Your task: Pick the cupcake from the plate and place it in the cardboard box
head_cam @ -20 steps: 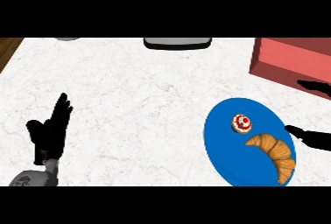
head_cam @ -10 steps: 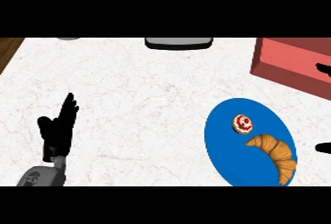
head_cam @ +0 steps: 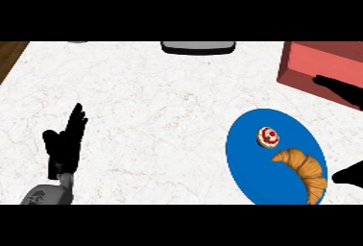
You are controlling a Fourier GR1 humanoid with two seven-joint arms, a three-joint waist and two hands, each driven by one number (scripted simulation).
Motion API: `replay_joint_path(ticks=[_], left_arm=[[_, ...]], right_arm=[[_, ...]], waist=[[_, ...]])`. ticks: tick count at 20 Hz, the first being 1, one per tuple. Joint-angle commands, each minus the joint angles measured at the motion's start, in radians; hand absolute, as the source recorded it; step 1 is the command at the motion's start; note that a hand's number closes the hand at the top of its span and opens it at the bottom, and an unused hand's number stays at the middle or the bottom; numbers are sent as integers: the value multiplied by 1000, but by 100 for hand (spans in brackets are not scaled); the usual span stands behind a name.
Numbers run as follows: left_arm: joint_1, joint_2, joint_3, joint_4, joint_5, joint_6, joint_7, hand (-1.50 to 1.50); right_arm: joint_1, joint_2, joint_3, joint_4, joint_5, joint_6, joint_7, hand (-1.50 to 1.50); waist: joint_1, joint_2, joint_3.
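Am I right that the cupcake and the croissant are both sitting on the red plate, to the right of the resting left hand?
Not quite: the head view shows the plate is blue, not red. The cupcake and croissant do sit on it, right of the resting left hand.

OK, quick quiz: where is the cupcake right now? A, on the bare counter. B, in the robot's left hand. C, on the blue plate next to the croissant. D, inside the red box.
C: the cupcake sits on the blue plate, just above the croissant, with no robot hand touching it.
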Motion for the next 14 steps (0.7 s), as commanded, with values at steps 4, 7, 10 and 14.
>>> replay_joint_path(ticks=[4,7,10,14], left_arm=[[-6,-21,29,38,-8,-23,-47,0],[32,-35,9,-8,-52,10,-9,0],[-26,-19,46,15,-30,-53,17,0],[33,-48,50,-27,-50,-37,8,0]], right_arm=[[-48,65,114,-65,49,107,249,-150],[-91,151,144,-32,91,127,316,-150],[-123,225,145,13,114,166,326,-150],[-96,317,187,-30,203,159,378,-150]], waist=[[-7,0,0],[-2,0,1],[-2,1,1],[-2,0,1]])
